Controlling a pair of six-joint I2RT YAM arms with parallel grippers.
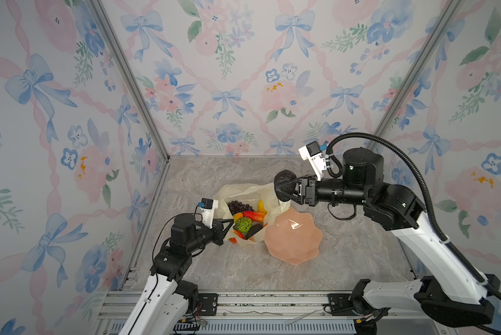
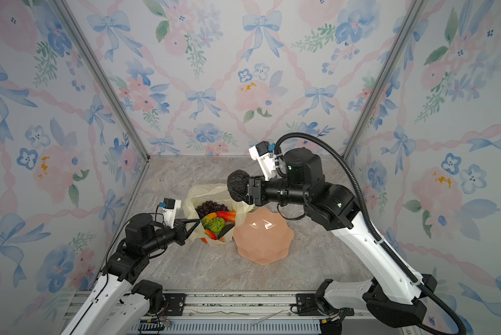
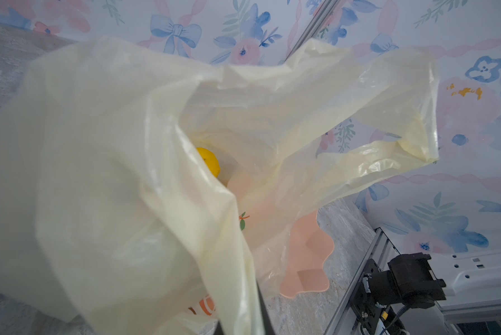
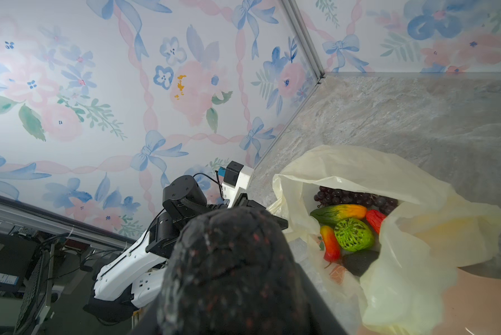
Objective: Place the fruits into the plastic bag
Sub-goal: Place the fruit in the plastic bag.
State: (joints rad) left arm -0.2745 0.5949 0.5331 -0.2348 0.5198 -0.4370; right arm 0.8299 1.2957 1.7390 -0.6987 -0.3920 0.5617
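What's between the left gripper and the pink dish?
The plastic bag, mouth open, with fruits inside, such as a bumpy green ball and a dark avocado. The left gripper pinches one edge; the pink dish sits at the other side. Both top views show it.

Lab robot cell, not a home. Marble-look tabletop [image 1: 345, 261] boxed on three sides by floral wallpaper panels [image 1: 243, 72] on aluminium posts [image 1: 133, 87]. Extrusion rail [image 1: 272, 301] along the tabletop's near edge carries left arm [image 1: 159, 293] and right arm [image 1: 434, 255]. Electronics and cabling [image 4: 11, 255] sit beyond the tabletop's edge.

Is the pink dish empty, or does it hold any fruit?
Empty: in both top views the pink dish shows only its bare inside, with nothing lying in it.
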